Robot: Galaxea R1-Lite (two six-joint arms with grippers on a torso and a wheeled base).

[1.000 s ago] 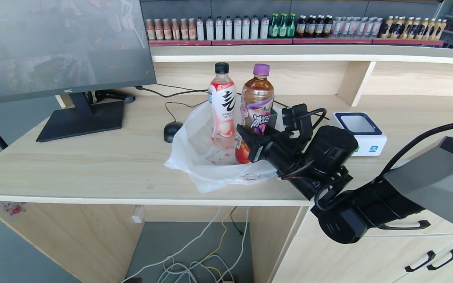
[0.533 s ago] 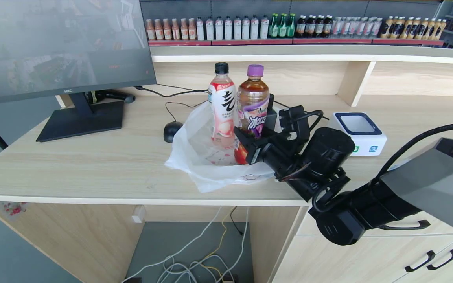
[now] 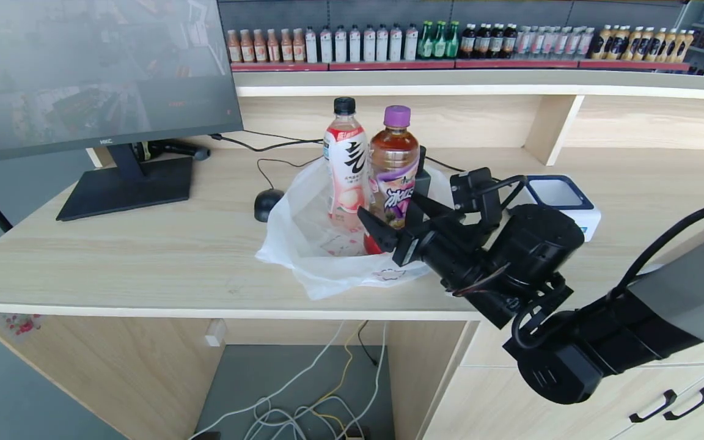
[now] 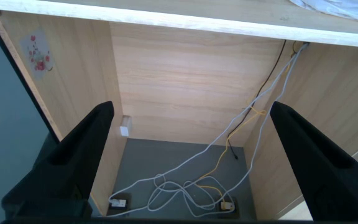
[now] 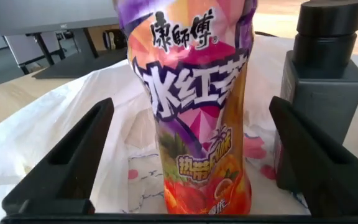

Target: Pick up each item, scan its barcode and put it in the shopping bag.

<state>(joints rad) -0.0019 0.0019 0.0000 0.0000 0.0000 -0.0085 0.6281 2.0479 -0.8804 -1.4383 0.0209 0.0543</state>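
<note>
- Right claw (image 3: 392, 225) is spread wide, one finger on each side of the tea bottle (image 5: 191, 106) low on its body. In the right wrist view neither finger seems to touch it.
- From the claw, that bottle lies dead ahead, in the gap between the fingers. Its long axis is upright with the purple cap on top, so the fingers cross it squarely.
- I judge the next move turns on this line. Closing would take the bottle, while pulling straight back toward the worktop's front edge would clear it. Any sideways drift would knock it over.
- It stands inside the shopping bag (image 3: 303, 247), touching or just beside the peach bottle (image 3: 346, 165), which is also upright in the bag.
- A black capped container (image 5: 325, 93) stands just beside the tea bottle on the far-finger side, so I have little room there.
- The bag sits near the middle of the worktop's (image 3: 144, 256) front edge, and the scanner (image 3: 563, 205) is near it, toward the right end.
- Left claw (image 4: 191, 112), also wide and holding nothing, hangs below the front edge, so the right arm is much the nearer.
</note>
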